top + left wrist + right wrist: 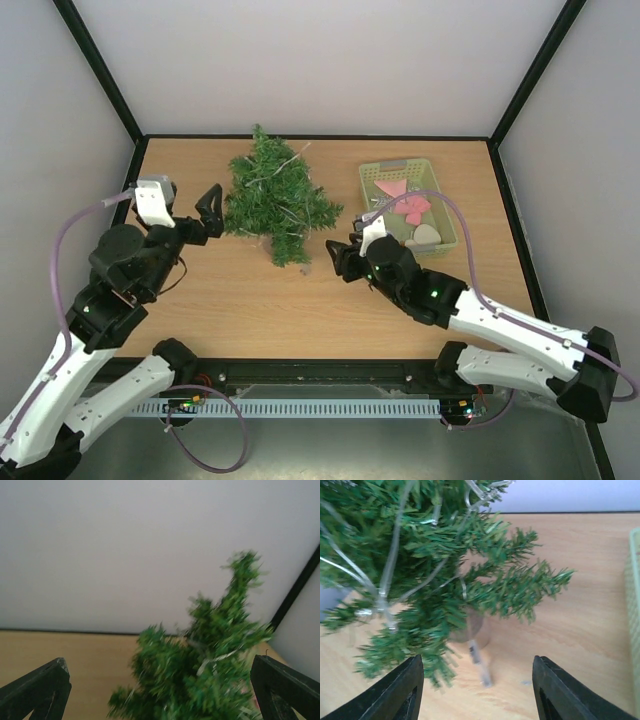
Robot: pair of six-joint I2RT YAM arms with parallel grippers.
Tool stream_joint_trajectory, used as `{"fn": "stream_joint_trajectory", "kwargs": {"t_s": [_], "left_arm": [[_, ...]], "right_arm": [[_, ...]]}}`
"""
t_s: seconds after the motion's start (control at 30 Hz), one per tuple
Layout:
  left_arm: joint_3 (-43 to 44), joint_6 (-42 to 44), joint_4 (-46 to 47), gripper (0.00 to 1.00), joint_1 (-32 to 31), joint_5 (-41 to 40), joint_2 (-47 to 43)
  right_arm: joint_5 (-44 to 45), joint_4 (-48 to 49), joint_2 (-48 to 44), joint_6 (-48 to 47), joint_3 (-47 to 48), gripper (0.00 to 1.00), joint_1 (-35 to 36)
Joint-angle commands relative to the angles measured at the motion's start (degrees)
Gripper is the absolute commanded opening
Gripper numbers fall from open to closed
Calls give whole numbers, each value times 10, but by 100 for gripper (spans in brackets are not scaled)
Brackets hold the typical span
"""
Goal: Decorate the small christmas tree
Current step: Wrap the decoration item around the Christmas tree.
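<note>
The tree point(275, 205) stands upright toward the back of the table point(230, 300), about midway across, with its tip toward the rear wall. Thin pale wire strands point(395, 545) loop over its branches, and one loose end trails down onto the wood by the trunk foot.

To the right of the tree, a little apart from it, sits the pale green basket point(395, 166). Inside I can see a few flat pink pieces point(392, 188), some small silvery-grey ones beside them, and a pale round piece point(426, 235) at the near end. What they are made of I cannot tell from here. The right arm's lilac cable arcs across the basket's right side.

The left gripper point(205, 218) hovers just left of the tree's lower branches, jaws spread as wide as they go, nothing in them. From its wrist view the tree fills the gap ahead between the two fingers point(40, 690).

The right gripper point(338, 257) sits low near the tree's foot, between tree and basket, jaws parted and holding nothing. Its wrist view shows the trunk foot and lower branches just ahead, and the basket's wall at the right edge.
</note>
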Motion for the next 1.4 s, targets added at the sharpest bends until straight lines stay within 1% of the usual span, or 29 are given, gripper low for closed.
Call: {"fn": "stream_joint_trajectory", "kwargs": {"t_s": [0.0, 0.1, 0.17, 0.3, 0.37, 0.5, 0.6, 0.7, 0.87, 0.9, 0.93, 0.97, 1.03, 1.13, 1.23, 1.37], "left_arm": [[-21, -46, -62, 99, -3, -52, -5], [-51, -36, -56, 99, -3, -43, -27], [-80, -32, -45, 99, -3, -60, -45], [-136, -7, -24, 96, -3, -95, -83], [-156, 3, -16, 95, -3, -107, -101], [-180, 23, -16, 94, -3, -128, -126], [-193, 37, -14, 93, -3, -143, -142], [-205, 45, -5, 93, -2, -147, -160], [-217, 55, 7, 93, -3, -153, -173], [-217, 56, 7, 93, -3, -154, -173], [-217, 58, 7, 93, -3, -154, -172], [-218, 58, 8, 93, -3, -154, -171], [-220, 60, 10, 93, -2, -154, -170], [-218, 61, 8, 93, -2, -155, -168], [-220, 62, 9, 93, -3, -156, -168], [-220, 62, 9, 93, -3, -153, -167]], "right_arm": [[11, 101, 35, -112, -62, 56, -20], [-16, 197, 69, -131, -108, 52, -19], [-45, 264, 105, -131, -135, 51, -19], [-54, 371, 188, -110, -151, 47, -19], [-55, 409, 234, -112, -148, 45, -19], [-54, 447, 313, -120, -124, 44, -19], [-35, 463, 358, -123, -109, 44, -20], [-42, 482, 394, -135, -98, 44, -20], [-54, 468, 434, -147, -71, 43, -19], [-53, 471, 437, -148, -70, 39, -19], [-51, 474, 441, -148, -69, 31, -19], [-48, 476, 442, -149, -69, 27, -19], [-41, 475, 443, -147, -68, 20, -19], [-42, 460, 433, -140, -70, 13, -19], [-41, 432, 404, -120, -76, 11, -20], [-43, 381, 339, -86, -87, 9, -20]]}}
